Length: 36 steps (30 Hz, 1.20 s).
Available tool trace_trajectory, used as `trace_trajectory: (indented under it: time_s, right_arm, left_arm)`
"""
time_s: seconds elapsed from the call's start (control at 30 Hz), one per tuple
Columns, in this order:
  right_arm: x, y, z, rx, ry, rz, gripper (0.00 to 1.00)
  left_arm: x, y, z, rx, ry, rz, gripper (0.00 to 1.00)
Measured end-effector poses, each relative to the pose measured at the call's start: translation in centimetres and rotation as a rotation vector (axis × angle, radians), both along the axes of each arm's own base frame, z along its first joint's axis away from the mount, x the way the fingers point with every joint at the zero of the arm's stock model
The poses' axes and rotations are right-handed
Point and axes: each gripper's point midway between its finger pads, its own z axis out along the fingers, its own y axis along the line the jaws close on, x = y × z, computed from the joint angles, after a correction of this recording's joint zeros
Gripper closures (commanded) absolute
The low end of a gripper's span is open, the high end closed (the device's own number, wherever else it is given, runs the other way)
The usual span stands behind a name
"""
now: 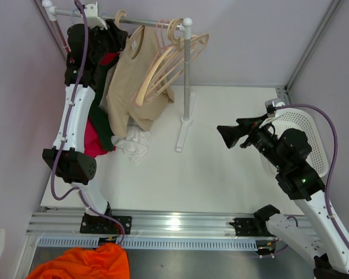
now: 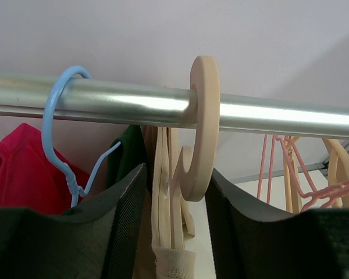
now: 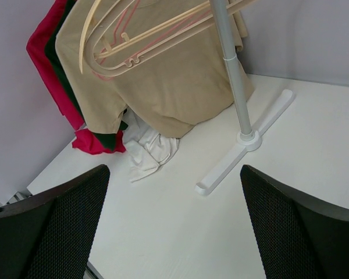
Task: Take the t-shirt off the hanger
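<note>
T-shirt (image 1: 131, 87), tan, hangs from the rail (image 1: 145, 22) at the desk's (image 1: 221, 174) far left. Its long axis is vertical, collar up and hem down. The right pincer (image 1: 227, 135) hovers wide open and empty.

Left wrist view: the left pincer (image 2: 174, 180), jaws apart, straddles the wooden hanger's (image 2: 202, 116) neck without clamping it.

Right wrist view: the hem hangs near a crumpled white cloth (image 3: 151, 152).

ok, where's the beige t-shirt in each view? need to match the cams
Top external: beige t-shirt hangs upper left of centre.
Left wrist: only its collar shows, at bottom centre under the wooden hanger.
Right wrist: upper centre, left of the rack pole.
Shared landmark: the red garment shows in all three.
</note>
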Motion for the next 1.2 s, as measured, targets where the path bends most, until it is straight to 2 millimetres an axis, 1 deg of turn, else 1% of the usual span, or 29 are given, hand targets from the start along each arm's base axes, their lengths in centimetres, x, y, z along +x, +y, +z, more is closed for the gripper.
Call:
trace_trajectory:
  time_s: [0.1, 0.17, 0.2, 0.23, 0.33, 0.37, 0.43, 0.47, 0.53, 0.73, 0.9, 1.07, 1.2]
  right_arm:
    - [0.0, -0.1, 0.0, -0.003, -0.003, -0.002, 0.0]
    - [0.0, -0.1, 0.0, -0.005, -0.004, -0.003, 0.01]
    - [0.0, -0.1, 0.0, -0.005, -0.004, -0.004, 0.01]
    - [0.0, -0.1, 0.0, -0.006, -0.004, -0.005, 0.01]
    - [0.1, -0.2, 0.0, -0.008, -0.006, -0.01, 0.0]
    - [0.1, -0.3, 0.0, -0.008, -0.006, -0.013, 0.01]
    - [0.2, -0.4, -0.1, -0.011, -0.007, -0.018, 0.0]
    - [0.2, -0.5, -0.1, -0.012, -0.007, -0.021, 0.01]
    - [0.3, -0.6, -0.1, -0.014, -0.008, -0.029, 0.0]
    - [0.5, -0.8, -0.2, -0.015, -0.006, -0.038, 0.01]
    - [0.9, -0.7, -0.4, -0.019, 0.002, -0.039, 0.01]
    - [1.1, -0.4, -0.8, -0.025, 0.014, -0.033, 0.01]
    - [1.1, -0.2, -1.3, -0.026, 0.022, -0.024, 0.01]
  left_arm:
    - [0.1, -0.1, -0.1, -0.005, 0.001, -0.003, 0.59]
    - [0.2, -0.1, 0.0, -0.006, -0.003, -0.003, 0.61]
    - [0.3, -0.1, 0.0, -0.007, -0.006, -0.003, 0.66]
    - [0.5, -0.1, 0.1, -0.008, -0.011, -0.003, 0.68]
    - [1.1, -0.4, 0.4, -0.011, -0.023, -0.015, 0.7]
    - [1.3, -0.5, 0.4, -0.011, -0.027, -0.023, 0.76]
    - [1.7, -0.9, 0.3, -0.013, -0.03, -0.043, 0.82]
    - [2.0, -1.2, 0.1, -0.012, -0.03, -0.056, 0.89]
    - [2.4, -1.5, 0.1, -0.011, -0.037, -0.072, 0.98]
    - [2.5, -2.2, 0.3, -0.008, -0.048, -0.112, 0.99]
    - [2.1, -2.2, 0.7, -0.009, -0.044, -0.119, 0.99]
    - [1.5, -2.2, 1.9, -0.009, -0.066, -0.117, 0.99]
    - [0.3, -2.0, 3.0, -0.009, -0.075, -0.117, 0.99]
